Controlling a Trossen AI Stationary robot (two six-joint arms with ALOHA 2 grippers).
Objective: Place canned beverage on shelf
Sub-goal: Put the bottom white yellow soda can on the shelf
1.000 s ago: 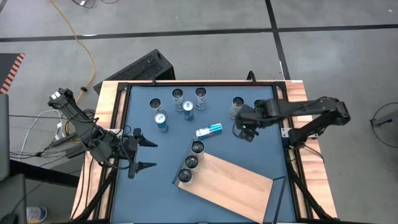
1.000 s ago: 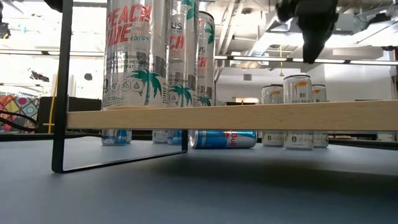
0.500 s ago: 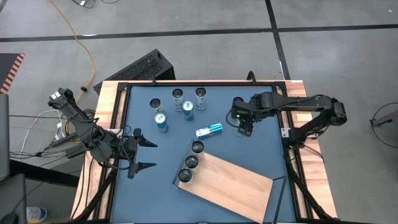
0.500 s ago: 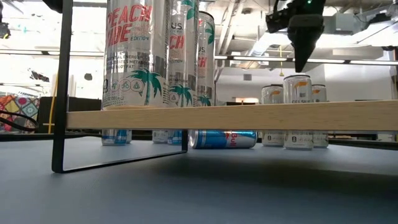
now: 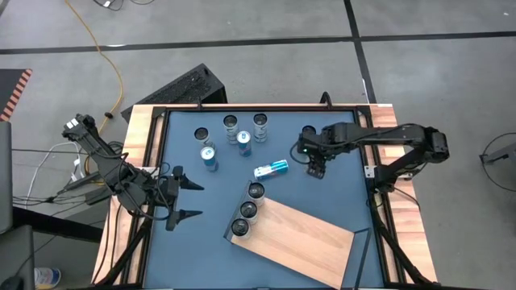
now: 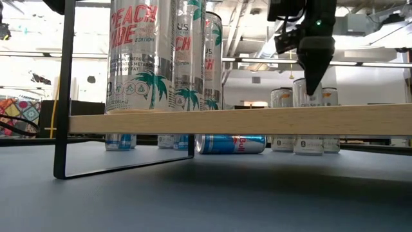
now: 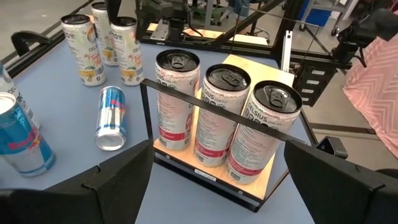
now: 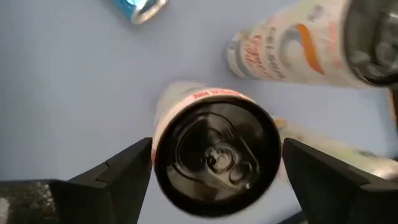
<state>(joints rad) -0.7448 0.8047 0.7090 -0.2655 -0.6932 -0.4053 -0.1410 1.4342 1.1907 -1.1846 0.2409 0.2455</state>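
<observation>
Celsius can (image 8: 214, 152) now sits between the right gripper's (image 5: 316, 165) spread fingers, which have moved over it, apparently not yet gripping; left gripper (image 5: 187, 200) waits open.

We have two thin black arms made of joined tubes. Our left gripper (image 5: 187, 200) has two pointy black fingers. Our right gripper (image 5: 315, 167) is dark and chunky, with a tiny green light on it. Black cables run along both arms.
</observation>
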